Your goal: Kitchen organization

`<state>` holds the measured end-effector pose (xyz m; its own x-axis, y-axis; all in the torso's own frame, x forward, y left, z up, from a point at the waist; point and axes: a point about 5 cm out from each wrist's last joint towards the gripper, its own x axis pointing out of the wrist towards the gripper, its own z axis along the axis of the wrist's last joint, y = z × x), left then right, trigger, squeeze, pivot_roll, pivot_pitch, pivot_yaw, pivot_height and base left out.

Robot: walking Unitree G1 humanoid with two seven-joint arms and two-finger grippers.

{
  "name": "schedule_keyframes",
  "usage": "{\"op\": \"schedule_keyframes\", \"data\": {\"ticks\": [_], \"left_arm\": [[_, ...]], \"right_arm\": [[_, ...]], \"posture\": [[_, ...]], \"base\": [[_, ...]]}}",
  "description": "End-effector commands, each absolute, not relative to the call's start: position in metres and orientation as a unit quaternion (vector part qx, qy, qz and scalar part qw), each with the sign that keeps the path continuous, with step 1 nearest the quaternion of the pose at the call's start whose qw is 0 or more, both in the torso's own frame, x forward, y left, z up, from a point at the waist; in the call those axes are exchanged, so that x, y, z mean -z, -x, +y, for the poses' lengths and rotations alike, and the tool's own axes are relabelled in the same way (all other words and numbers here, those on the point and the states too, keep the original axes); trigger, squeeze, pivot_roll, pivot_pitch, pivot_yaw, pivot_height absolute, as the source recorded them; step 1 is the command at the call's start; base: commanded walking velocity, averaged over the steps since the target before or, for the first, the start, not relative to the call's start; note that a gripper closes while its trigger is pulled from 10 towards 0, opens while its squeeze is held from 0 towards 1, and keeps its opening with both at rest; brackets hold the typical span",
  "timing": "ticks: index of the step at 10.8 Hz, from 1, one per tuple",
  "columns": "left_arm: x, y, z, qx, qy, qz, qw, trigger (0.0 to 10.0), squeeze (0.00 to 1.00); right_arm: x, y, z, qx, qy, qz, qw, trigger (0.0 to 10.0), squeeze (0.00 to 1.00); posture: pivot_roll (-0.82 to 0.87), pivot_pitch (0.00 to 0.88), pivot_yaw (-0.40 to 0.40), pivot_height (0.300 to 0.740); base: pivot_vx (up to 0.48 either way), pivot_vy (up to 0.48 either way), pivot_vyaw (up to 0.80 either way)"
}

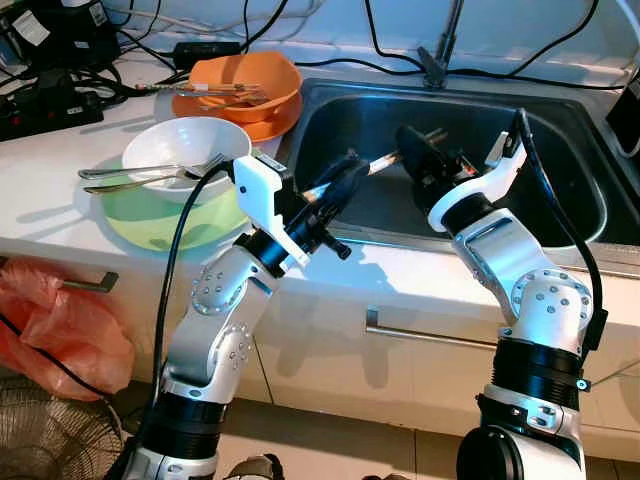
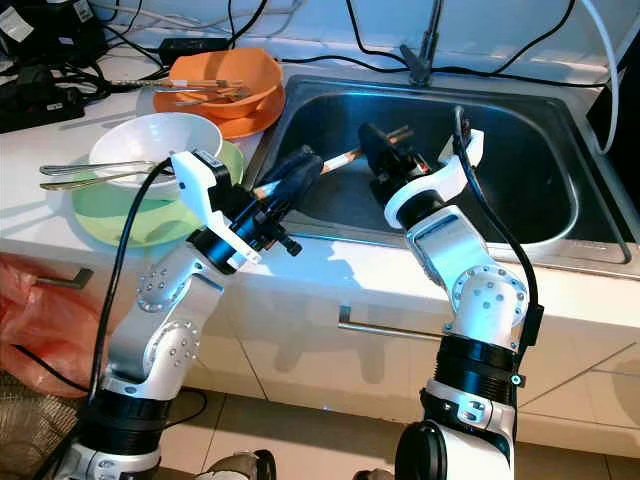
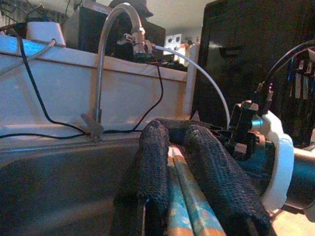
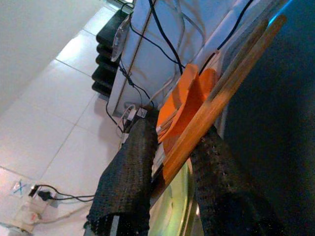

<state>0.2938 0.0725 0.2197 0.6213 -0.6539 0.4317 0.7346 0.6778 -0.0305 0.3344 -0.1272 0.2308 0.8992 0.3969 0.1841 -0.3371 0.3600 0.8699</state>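
A pair of wooden chopsticks (image 1: 380, 163) hangs level over the steel sink (image 1: 545, 170), spanning both grippers. My left gripper (image 1: 350, 172) reaches in from the counter's front edge and is shut on one end; the left wrist view has both black fingers pressed around the two sticks (image 3: 189, 206). My right gripper (image 1: 408, 142) faces it from the sink side. In the right wrist view the chopsticks (image 4: 221, 93) pass between its fingers (image 4: 128, 182), resting against one with a gap to the other, so it is open.
On the counter at left, a white bowl (image 1: 185, 140) with a fork and spoon (image 1: 130, 172) sits on a green plate (image 1: 160, 222). Behind it is an orange bowl (image 1: 250, 75) with utensils. A faucet (image 1: 440, 50), cables and a power strip (image 1: 40, 100) line the back.
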Motion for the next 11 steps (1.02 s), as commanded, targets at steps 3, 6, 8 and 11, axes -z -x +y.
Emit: {"op": "schedule_keyframes", "data": {"ticks": [3, 6, 8, 11], "left_arm": [[-0.219, -0.293, 0.070, 0.389, 0.095, -0.198, 0.894, 0.0, 0.00], [-0.217, -0.290, 0.061, 0.394, 0.087, -0.189, 0.895, 9.6, 0.00], [-0.209, -0.291, 0.057, 0.379, 0.085, -0.173, 0.905, 10.0, 0.80], [-0.207, -0.291, 0.056, 0.380, 0.088, -0.164, 0.906, 10.0, 1.00]], "right_arm": [[-0.231, -0.336, -0.128, -0.214, -0.520, 0.036, 0.826, 0.0, 0.00], [-0.230, -0.337, -0.128, -0.210, -0.523, 0.040, 0.825, 0.0, 0.00], [-0.229, -0.338, -0.128, -0.205, -0.526, 0.041, 0.825, 0.0, 0.00], [-0.224, -0.342, -0.135, -0.164, -0.528, 0.034, 0.832, 0.0, 0.00]], "posture": [[0.02, 0.104, 0.008, 0.740], [0.02, 0.104, 0.010, 0.740], [0.02, 0.105, 0.006, 0.740], [0.02, 0.106, 0.007, 0.740]], "base": [[0.000, 0.000, 0.00], [0.000, 0.000, 0.00], [0.000, 0.000, 0.00], [0.000, 0.000, 0.00]]}}
